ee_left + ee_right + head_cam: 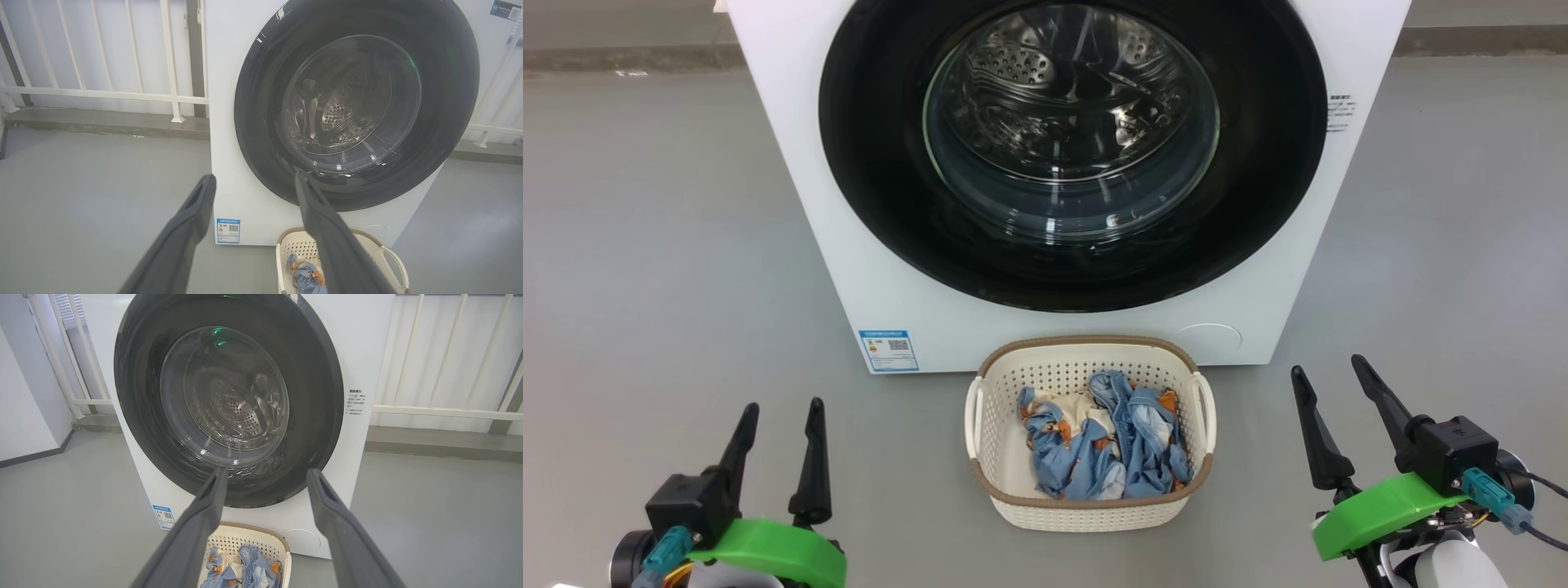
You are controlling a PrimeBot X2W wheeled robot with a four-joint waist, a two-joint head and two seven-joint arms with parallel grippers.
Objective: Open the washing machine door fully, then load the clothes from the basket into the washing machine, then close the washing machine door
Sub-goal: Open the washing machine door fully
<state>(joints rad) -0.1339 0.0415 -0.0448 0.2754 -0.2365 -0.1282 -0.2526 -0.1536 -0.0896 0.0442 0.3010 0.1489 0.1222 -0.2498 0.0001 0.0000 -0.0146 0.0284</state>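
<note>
Clothes [1098, 441] heaped in basket [1086, 510], drum [1070, 98] bare

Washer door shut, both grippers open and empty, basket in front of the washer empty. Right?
Not quite: the basket isn't empty. It holds the clothes, blue printed fabric and a cream piece, as the head view shows. The rest stands: washing machine door shut, left gripper and right gripper open, holding nothing.

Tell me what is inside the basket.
Crumpled light blue clothes with orange prints and a cream piece lie in the basket. Whatever lies beneath them is covered.
</note>
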